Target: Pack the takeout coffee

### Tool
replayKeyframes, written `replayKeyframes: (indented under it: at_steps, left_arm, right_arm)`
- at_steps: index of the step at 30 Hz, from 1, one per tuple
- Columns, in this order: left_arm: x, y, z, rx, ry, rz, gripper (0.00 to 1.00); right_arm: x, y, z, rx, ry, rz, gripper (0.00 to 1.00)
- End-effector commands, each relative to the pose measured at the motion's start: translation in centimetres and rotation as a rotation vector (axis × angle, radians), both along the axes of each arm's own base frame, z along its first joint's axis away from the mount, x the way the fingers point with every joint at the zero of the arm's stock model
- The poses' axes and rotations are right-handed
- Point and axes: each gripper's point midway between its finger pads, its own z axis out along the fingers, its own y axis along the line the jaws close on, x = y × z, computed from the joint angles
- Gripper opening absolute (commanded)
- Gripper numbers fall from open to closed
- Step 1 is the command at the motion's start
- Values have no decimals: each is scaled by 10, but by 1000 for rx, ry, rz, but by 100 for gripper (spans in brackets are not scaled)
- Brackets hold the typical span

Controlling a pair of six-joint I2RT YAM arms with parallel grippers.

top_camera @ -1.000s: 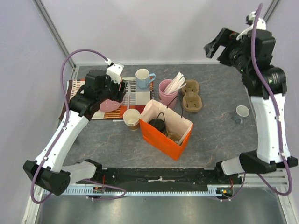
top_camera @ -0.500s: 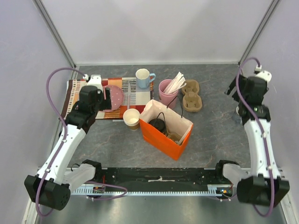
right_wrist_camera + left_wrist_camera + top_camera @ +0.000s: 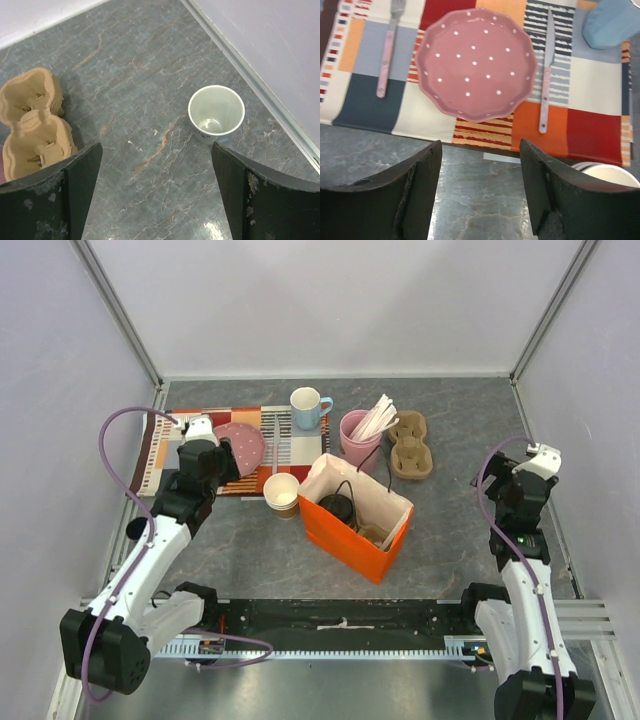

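Both left gripper [image 3: 480, 192] and right gripper [image 3: 156, 192] gaped empty. The takeout coffee [image 3: 340, 508], in the orange bag [image 3: 345, 537], seemed light, crushable; I'd pinch its sides gently.

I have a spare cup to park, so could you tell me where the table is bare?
Bare: the near strip in front of the orange bag, and the stretch between the cup carrier and the white cup. Crowded: around the placemat.

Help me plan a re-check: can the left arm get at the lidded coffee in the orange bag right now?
Probably, but only from above. The coffee sits inside the orange bag, whose walls block the sides, and a black handle seems to cross above its lid. The left tool is open.
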Motion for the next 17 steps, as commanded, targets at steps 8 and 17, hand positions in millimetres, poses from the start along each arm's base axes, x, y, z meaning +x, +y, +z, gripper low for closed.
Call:
replayKeyframes:
  at_steps: [8, 17]
  left_arm:
    - [-6, -7, -15, -103, -26, 21, 64]
    - [-3, -3, -20, -73, -51, 22, 64]
  right_arm:
    - [-6, -4, 22, -4, -150, -38, 98]
    - [-6, -4, 19, -12, -132, -34, 98]
